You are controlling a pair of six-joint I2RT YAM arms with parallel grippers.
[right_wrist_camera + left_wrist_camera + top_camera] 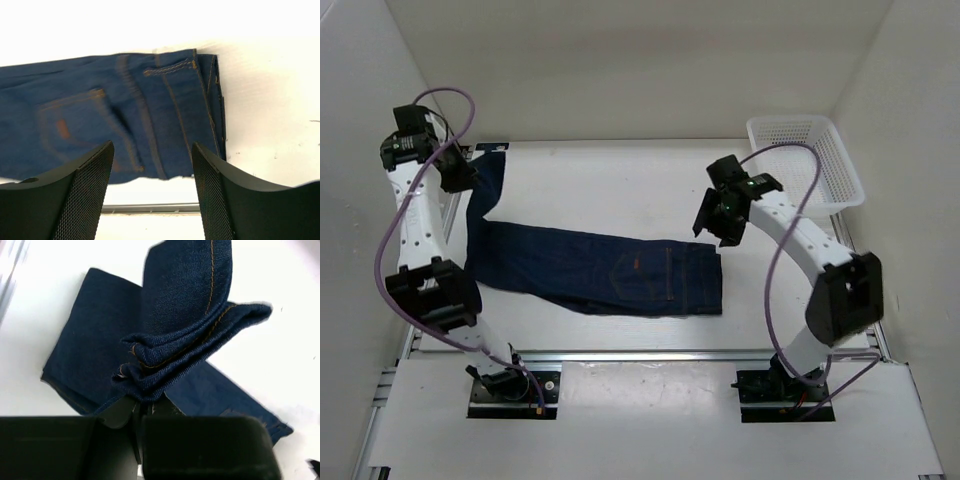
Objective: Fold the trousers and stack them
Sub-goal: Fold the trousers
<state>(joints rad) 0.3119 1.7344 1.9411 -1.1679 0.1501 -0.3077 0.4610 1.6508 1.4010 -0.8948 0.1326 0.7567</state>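
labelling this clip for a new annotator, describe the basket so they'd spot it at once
Look at the white table, then its far right corner, just beyond the right end effector. The basket sits there by the side wall: a white rectangular tub with lattice walls, the only rigid container, unlike the flat dark jeans spread mid-table.

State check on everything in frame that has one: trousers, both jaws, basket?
trousers: folded lengthwise, mostly flat on the table, leg ends lifted at the left.
left jaws: shut on the trousers' bunched leg ends.
right jaws: open, above the waistband end, holding nothing.
basket: upright at the table's far right, apart from the trousers.
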